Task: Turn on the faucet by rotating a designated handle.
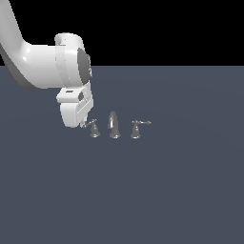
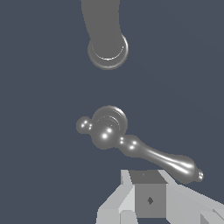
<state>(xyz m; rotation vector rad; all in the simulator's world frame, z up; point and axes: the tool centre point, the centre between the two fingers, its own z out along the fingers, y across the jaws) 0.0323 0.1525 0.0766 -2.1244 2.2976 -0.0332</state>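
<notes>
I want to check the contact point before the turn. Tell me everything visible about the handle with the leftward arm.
The handle is a small grey-silver, glossy metal lever on a round flared base, standing on the dark surface at the exterior view's left of the arched spout. Its slim arm ends in a knob, close beside the end effector; whether they touch is unclear.

The setting is a bare simulated space with 2 parts. A flat, matte slate-blue surface (image 1: pixel 181 190) spreads out below and around the end effector (image 1: pixel 85 123), running unbroken to the exterior view's left and right edges and down to its lower edge. Beyond the end effector, the surface ends at a straight horizontal line, and above that line the backdrop (image 1: pixel 167 28) is solid black. The light is soft and even; the surface shows only a faint change in tone and no sharp shadows. In the wrist view the same slate-blue surface (image 2: pixel 39 175) fills the background, uniform and unmarked.
</notes>
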